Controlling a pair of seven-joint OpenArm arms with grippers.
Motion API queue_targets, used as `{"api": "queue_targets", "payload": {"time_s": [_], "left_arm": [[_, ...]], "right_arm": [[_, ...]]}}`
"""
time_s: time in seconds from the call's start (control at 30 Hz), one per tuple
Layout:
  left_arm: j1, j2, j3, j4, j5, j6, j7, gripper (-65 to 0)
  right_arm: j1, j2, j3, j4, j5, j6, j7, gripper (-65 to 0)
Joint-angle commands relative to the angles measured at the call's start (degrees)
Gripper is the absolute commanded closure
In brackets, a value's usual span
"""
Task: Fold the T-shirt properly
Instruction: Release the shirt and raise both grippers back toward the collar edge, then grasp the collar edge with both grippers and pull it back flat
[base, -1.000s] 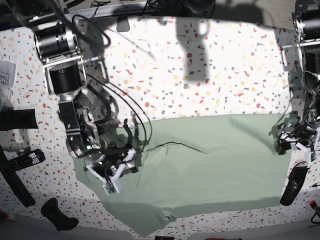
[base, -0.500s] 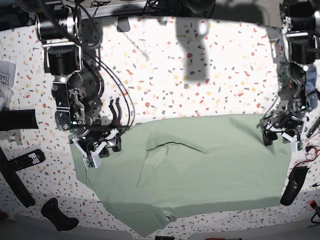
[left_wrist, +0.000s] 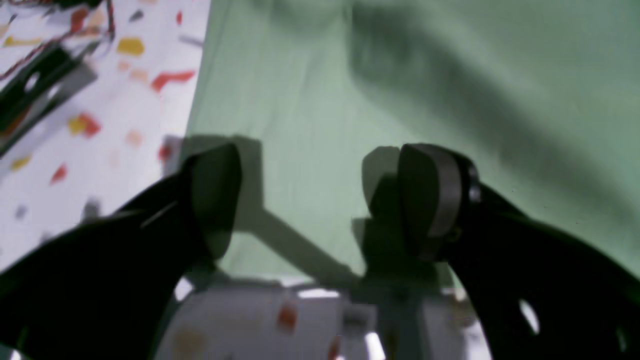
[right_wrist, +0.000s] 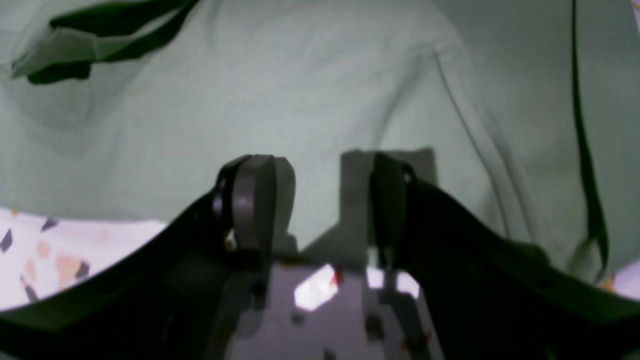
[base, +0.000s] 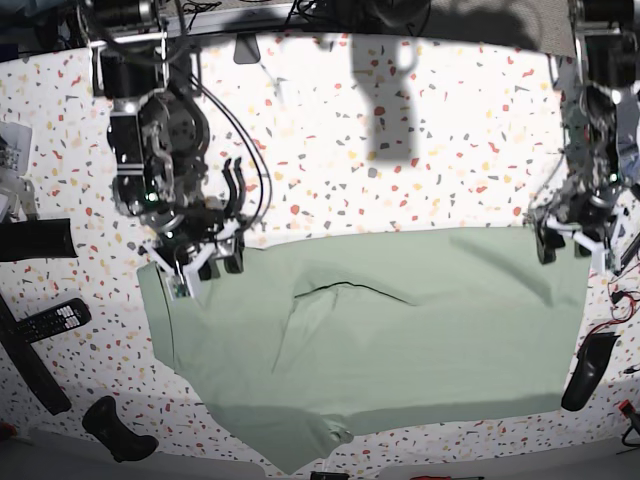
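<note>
Green T-shirt (base: 400, 320) flat under both | left claw (left_wrist: 320, 200) open, empty | right claw (right_wrist: 320, 205) open, empty

Speckled terrazzo table (base: 420, 130), black remote control (base: 50, 320) at its edge

Bright overhead light; dark shadows under both grippers; wrist views blurred, base view bowed at its edges.

The T-shirt (base: 400, 330) is soft matt cloth, lying on a smooth speckled terrazzo-look table (base: 450, 150).
</note>
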Motion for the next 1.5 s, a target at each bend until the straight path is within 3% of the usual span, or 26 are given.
{"api": "queue_targets", "payload": {"time_s": [0.0,0.2,0.4,0.63,0.8,0.93,1.03,1.1,1.37,1.47], "left_arm": [[1.09,-0.46,-0.11,1.27,1.33,0.26,3.91,-44.9],[1.68,-0.46,-0.11,6.51,5.49,3.80,8.66,-44.9],[-2.32,0.02,-0.11,7.72,5.44,3.91,14.40,-44.9],[-5.25,0.02,-0.11,7.78,5.49,3.85,13.14,-44.9],[-5.60,0.22,-0.11,7.02,5.51,3.74,12.96,-44.9],[-5.60,0.35,-0.11,4.76,5.51,3.74,16.46,-44.9],[-5.64,0.35,-0.11,4.83,5.44,3.67,24.24,-44.9],[-5.46,0.31,-0.11,4.87,5.51,3.08,26.05,-44.9],[-5.29,-0.13,-0.11,4.87,5.70,3.02,31.45,-44.8],[-4.90,-0.31,-0.11,4.87,6.16,1.57,31.98,-44.8]], "right_arm": [[0.20,0.50,0.20,0.79,-0.04,0.37,-0.94,-29.4],[1.38,0.48,0.20,0.81,0.20,0.26,-4.17,-29.4],[7.26,0.50,0.20,0.81,0.59,-2.78,-14.86,-29.4],[11.80,0.44,0.20,0.79,3.23,-2.64,-14.82,-29.4],[11.93,0.31,0.20,0.02,0.37,-2.80,-14.16,-29.4],[11.91,0.31,0.20,-3.93,-2.40,-2.84,-14.95,-29.4],[11.91,0.15,0.13,-4.72,-2.60,-2.82,-22.88,-29.4],[11.91,0.35,0.13,-4.72,-2.62,-2.82,-26.05,-29.4],[10.34,0.48,0.13,-4.13,-2.62,-2.45,-26.67,-29.4],[8.26,0.50,0.13,-2.25,-2.62,-1.86,-26.64,-29.4]]}}
